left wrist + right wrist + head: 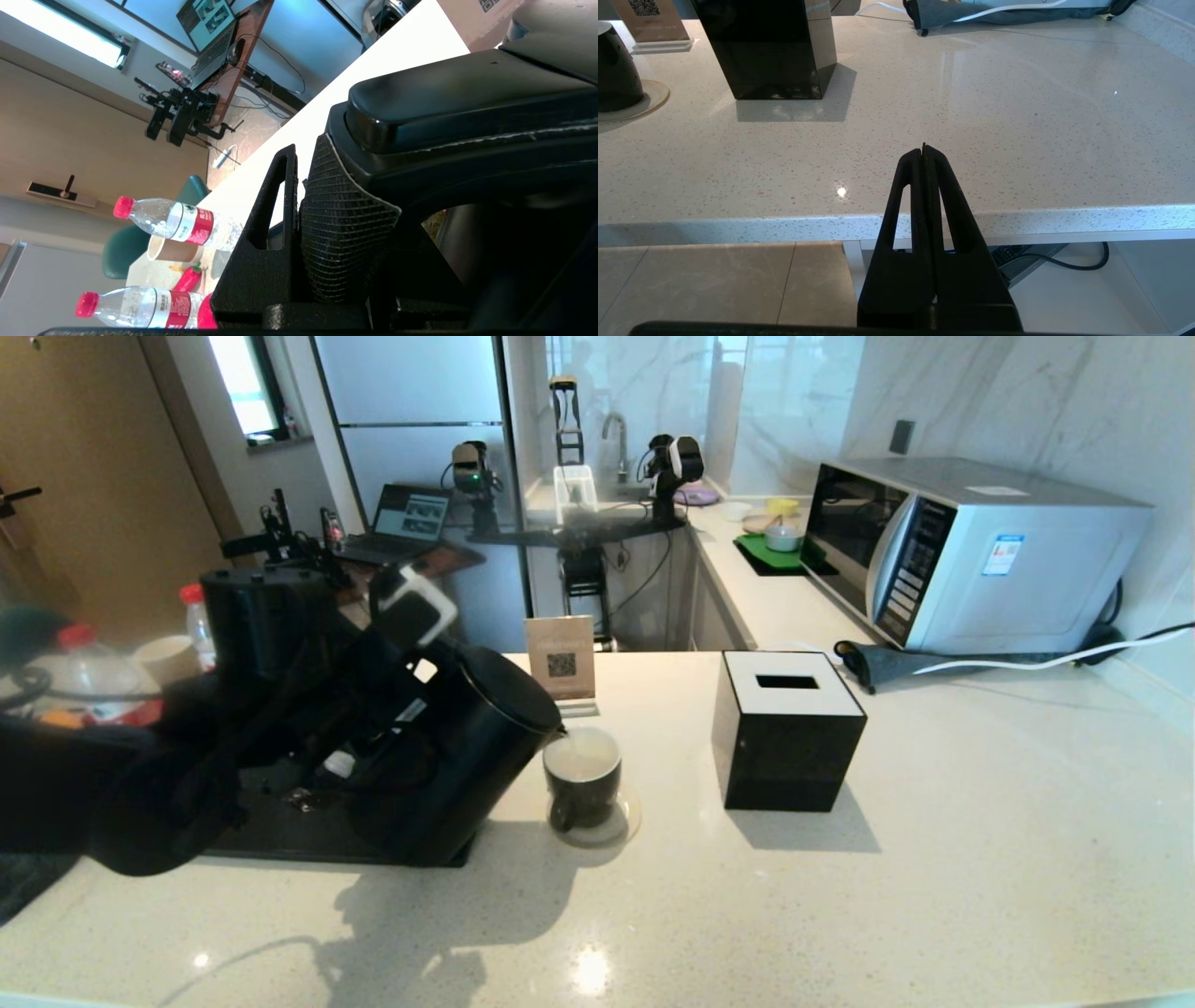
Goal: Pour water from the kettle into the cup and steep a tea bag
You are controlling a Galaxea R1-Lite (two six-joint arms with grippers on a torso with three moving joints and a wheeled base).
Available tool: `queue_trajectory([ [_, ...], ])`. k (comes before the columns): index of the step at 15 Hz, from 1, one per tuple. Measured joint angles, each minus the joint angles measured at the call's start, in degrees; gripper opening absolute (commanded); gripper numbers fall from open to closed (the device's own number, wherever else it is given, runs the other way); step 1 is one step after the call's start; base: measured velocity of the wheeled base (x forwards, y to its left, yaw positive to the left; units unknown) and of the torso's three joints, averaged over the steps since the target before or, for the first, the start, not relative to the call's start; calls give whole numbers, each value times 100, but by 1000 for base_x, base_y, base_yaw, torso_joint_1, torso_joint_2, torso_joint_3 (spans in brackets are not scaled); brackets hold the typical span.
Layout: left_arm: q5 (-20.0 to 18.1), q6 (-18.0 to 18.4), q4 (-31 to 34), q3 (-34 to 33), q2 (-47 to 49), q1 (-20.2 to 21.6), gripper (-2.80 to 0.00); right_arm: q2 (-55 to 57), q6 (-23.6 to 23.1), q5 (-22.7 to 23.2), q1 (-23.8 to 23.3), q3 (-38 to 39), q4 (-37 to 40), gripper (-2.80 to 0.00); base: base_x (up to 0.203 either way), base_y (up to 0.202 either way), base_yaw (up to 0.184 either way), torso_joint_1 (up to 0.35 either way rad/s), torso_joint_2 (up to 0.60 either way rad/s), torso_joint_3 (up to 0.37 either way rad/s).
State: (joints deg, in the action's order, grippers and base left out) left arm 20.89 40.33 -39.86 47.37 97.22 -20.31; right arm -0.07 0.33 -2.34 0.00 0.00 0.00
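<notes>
Head view: the left arm reaches across from the left side, its left gripper (373, 709) at the handle of the kettle (467, 756). The kettle is tilted, spout over the rim of the cup (582, 782), which stands on a coaster (621, 826) just beside it. A black box (789, 742) stands to the right of the cup; the counter (980, 859) beyond it lies open.

Left wrist view: the fingers (275, 242) are clamped on the kettle's handle (467, 126).

Right wrist view: the right gripper (924, 154) hangs just off the counter's front edge, fingers pressed together, holding nothing.
</notes>
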Motion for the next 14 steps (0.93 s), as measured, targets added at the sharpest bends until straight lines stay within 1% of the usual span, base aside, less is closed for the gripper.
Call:
queue_trajectory([
  [14, 5, 187, -7, 17, -11, -3, -280, 0, 0, -1, 0, 0, 0, -280, 0, 0, 0, 0, 0, 0],
])
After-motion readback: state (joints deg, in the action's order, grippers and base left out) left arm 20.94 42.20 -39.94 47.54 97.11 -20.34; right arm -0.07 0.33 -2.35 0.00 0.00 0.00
